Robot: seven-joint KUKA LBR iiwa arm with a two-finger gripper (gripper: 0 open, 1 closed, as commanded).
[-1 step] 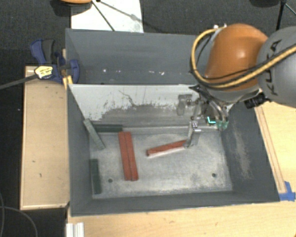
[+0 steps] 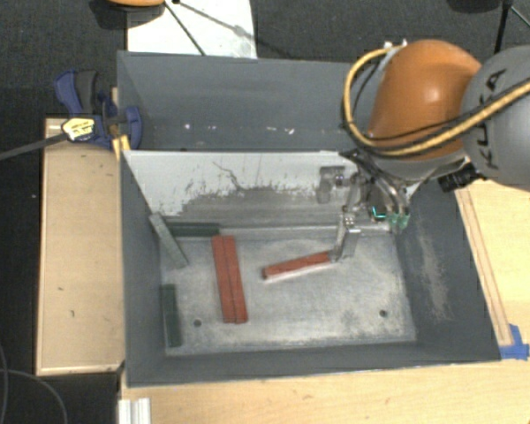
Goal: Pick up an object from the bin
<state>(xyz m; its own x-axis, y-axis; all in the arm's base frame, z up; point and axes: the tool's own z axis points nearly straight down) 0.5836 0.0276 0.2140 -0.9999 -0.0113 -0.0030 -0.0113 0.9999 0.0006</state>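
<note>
Arm (image 2: 424,95): reaches in from the right, orange cover on top, wrist low over the right middle of the bin.
Thin bar (image 2: 296,268): reddish-brown and flat on the floor mid-bin. It lies tilted, with its right end farther back and under the jaws. By my reading this is the thing to pick.
Jaws: down at the thin bar's right end, near or touching it. I cannot tell whether they are released or clenched, and nothing can be seen gripped.
Grasp: judged to be the final descent. The jaws should straddle the bar's narrow width, not its length, and go right down to the floor, since the bar sits low.
Risk: a hold at the very end would likely let the bar droop or twist out. A hold nearer its middle looks safer.
Lift: straight up, so the free left end does not drag.
Bin (image 2: 442,281): grey metal with sloping walls. The right wall is near the wrist but leaves room.
Red block (image 2: 230,279): long, lying left of the thin bar's left end. It is near that end but apart from it, and well clear of the jaws.
Green bars: one at the back wall's foot (image 2: 193,230), just beside the red block's far end, and one along the left wall (image 2: 169,314). Neither is in the way.
Grey bar (image 2: 170,241): slanted at the back left, meeting the upper green bar. It is well apart from the jaws.
</note>
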